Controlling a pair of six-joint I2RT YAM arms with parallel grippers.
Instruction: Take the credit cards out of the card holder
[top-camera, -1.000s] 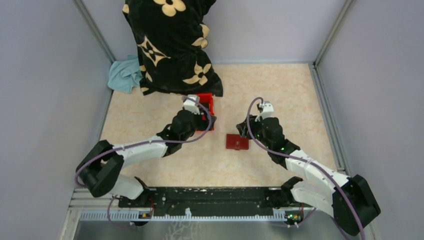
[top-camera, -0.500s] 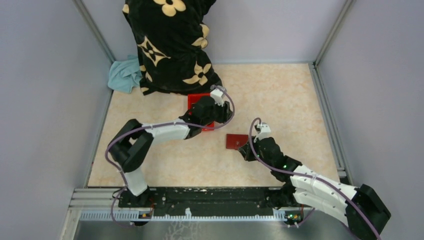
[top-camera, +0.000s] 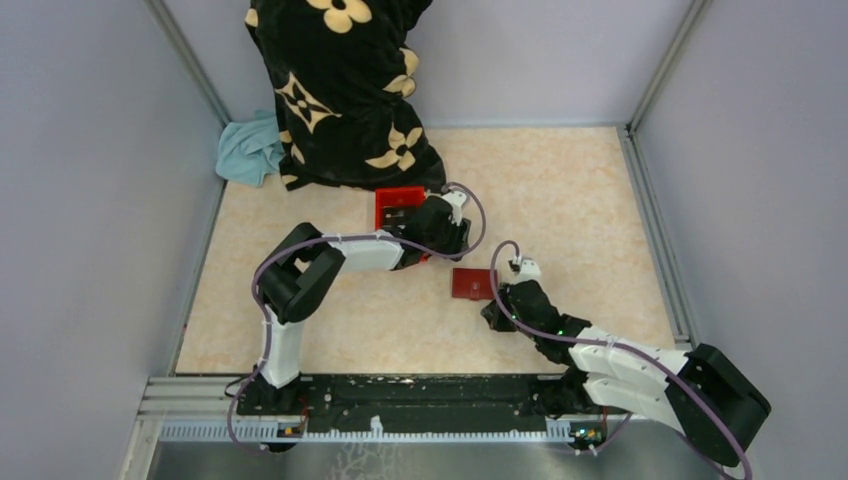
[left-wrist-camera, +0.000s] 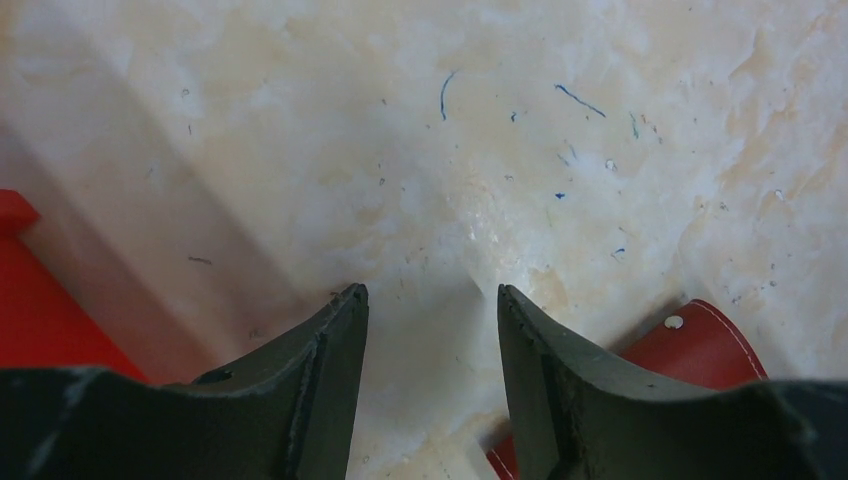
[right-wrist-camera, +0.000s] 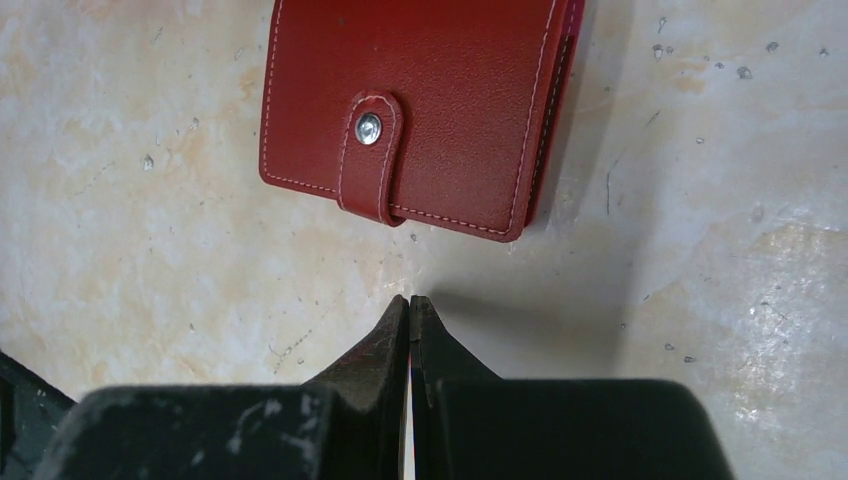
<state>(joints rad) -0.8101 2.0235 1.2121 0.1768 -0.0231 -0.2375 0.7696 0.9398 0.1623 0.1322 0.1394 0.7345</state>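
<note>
Nearest the arm bases, the right gripper (right-wrist-camera: 410, 305) sits low over the table (top-camera: 560, 200) with its two fingers pressed together and nothing between them. Its tip points at the near edge of the wallet (right-wrist-camera: 440, 90), just short of touching. That narrow closed tip looks suited to poking under the strap (right-wrist-camera: 368, 150) or pinning the wallet down, not to grasping it. The wallet lies flat and folded in the middle of the table with its snap fastened, so the cards are presumably inside and cannot be seen. Opening the strap seems to be the first job. Just beyond the wallet, the left gripper (left-wrist-camera: 430, 300) hovers over bare table with its fingers spread apart and empty. A corner of the wallet shows at its right finger, so it is probably lining up to help from the far side. Behind it stands the red box (top-camera: 398, 200), a likely place to put the cards. A black flowered cloth (top-camera: 340, 90) and a blue cloth (top-camera: 248, 150) lie at the far wall, out of the way.
</note>
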